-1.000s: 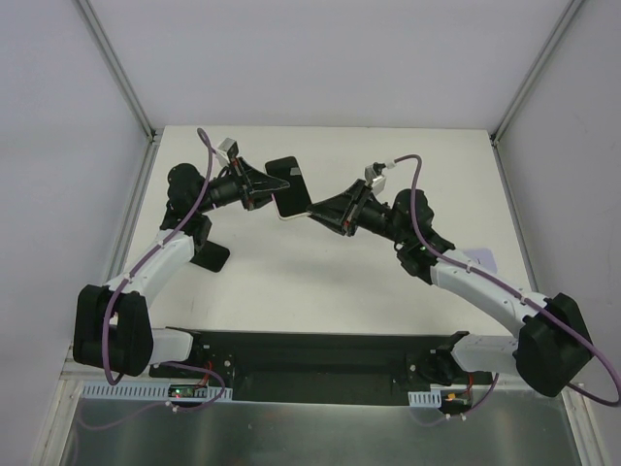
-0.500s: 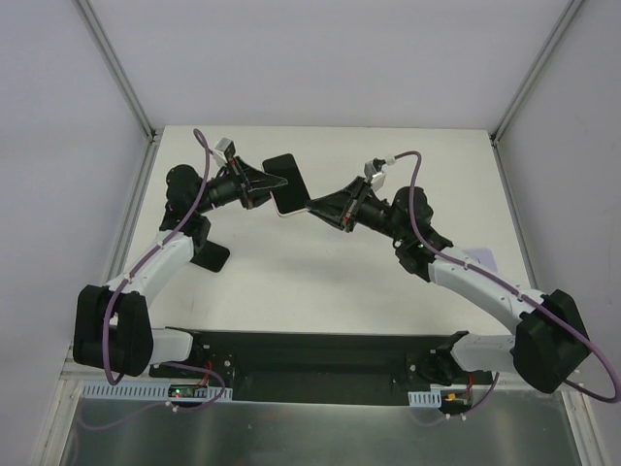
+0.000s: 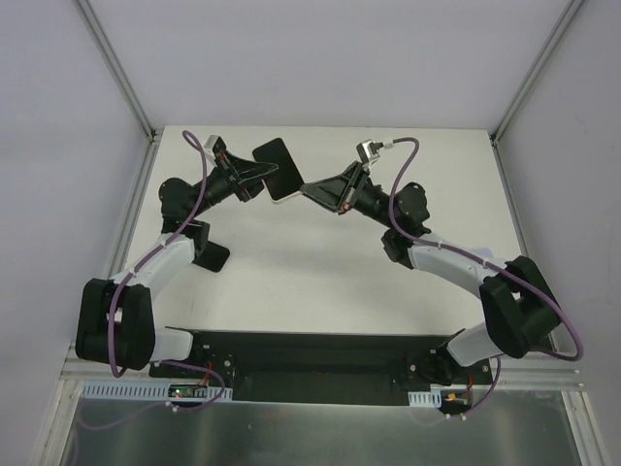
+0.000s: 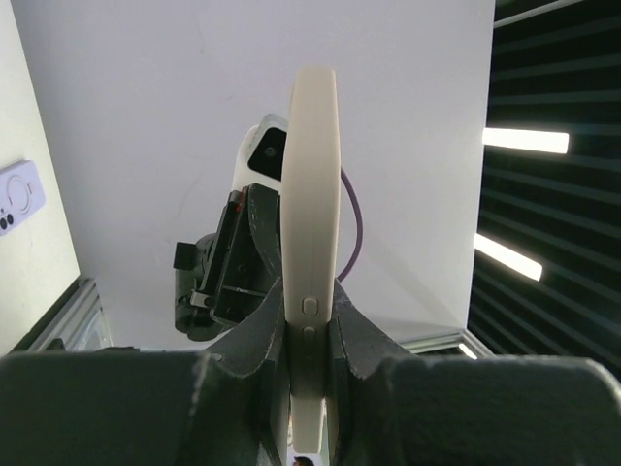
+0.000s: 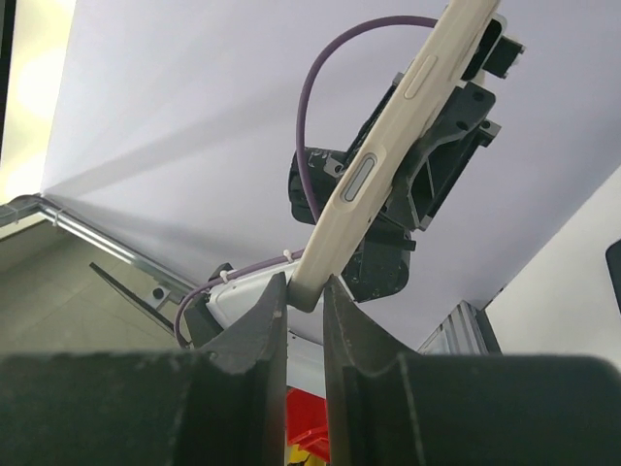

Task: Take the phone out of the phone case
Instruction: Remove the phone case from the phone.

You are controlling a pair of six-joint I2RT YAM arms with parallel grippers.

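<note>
Top external: now clamps right claw (image 3: pixel 307 187) onto case (image 3: pixel 285 198) edge too, opposite left claw (image 3: pixel 263 181) pinch, hoists phone (image 3: pixel 275 162) higher, readies peeling.

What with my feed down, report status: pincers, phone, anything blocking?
Left pincer shut on phone case edge. Right pincer shut on its corner. Held aloft between both, phone not visibly out. Nothing seen blocking.

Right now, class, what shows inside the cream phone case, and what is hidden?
From above, the phone shows its dark face inside the cream case. Wrist views show only the case's edge; the phone's sides and back are covered.
</note>
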